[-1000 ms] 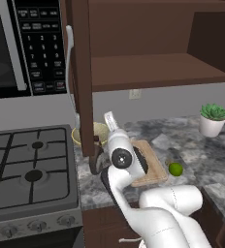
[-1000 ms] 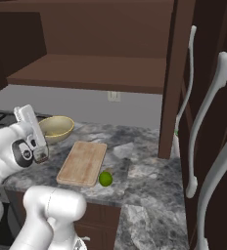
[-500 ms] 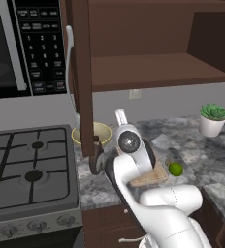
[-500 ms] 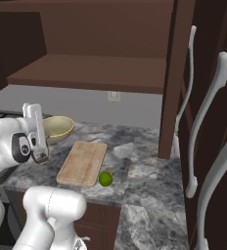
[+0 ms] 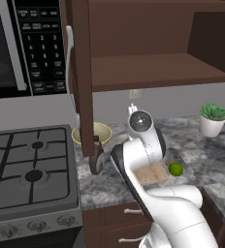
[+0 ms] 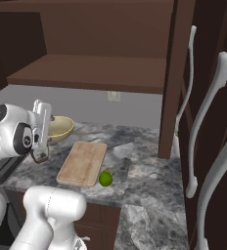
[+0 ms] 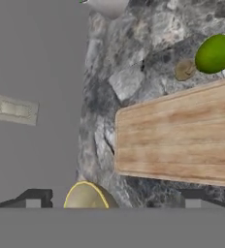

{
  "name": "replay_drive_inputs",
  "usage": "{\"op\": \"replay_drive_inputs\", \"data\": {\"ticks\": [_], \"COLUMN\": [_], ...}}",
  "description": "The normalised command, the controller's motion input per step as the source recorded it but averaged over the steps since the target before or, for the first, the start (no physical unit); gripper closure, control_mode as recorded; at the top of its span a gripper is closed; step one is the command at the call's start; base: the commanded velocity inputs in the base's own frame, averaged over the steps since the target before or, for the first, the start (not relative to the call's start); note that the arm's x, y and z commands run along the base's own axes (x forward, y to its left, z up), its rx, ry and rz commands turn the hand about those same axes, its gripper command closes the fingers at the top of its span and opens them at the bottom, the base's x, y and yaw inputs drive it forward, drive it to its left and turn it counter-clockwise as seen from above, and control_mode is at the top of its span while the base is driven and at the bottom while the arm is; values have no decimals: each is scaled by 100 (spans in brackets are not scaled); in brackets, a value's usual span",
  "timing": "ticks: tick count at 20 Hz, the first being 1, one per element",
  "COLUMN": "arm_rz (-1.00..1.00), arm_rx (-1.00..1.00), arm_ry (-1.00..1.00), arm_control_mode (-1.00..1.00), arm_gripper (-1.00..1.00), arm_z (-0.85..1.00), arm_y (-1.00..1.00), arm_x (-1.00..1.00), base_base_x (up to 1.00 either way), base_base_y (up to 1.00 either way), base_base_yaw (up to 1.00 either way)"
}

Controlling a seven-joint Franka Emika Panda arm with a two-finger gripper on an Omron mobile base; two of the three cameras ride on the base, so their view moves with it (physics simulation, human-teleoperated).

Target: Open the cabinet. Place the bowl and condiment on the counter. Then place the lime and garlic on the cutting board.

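Claw [image 7: 112, 201] hangs released above the table [image 7: 134, 77], with bowl [image 7: 87, 196], board [image 7: 177, 138] and lime [image 7: 215, 53] below.

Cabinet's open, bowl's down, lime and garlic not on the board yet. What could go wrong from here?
1. The lime sits on the counter right at the cutting board corner near the front edge; a clumsy approach could roll it off.
2. The small garlic lies beside the lime, so the open gripper may nudge one while reaching for the other.
3. The open cabinet door hangs close to the arm and the bowl; a wide swing could clip it.
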Motion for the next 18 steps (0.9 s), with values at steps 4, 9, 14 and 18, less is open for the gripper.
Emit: {"op": "replay_drive_inputs", "data": {"ticks": [4, 9, 14, 18], "arm_rz": [-13, -17, -19, -21], "arm_rx": [14, 14, 8, 2], "arm_ry": [13, 7, 3, 3], "arm_control_mode": [-100, -100, -100, -100], "arm_gripper": [-100, -100, -100, -100], "arm_z": [5, 0, 0, -3], "arm_y": [-20, -14, -11, -7], "arm_x": [-20, -17, -12, -5], "base_base_x": [0, 0, 0, 0], "base_base_y": [0, 0, 0, 0], "base_base_yaw": [0, 0, 0, 0]}}
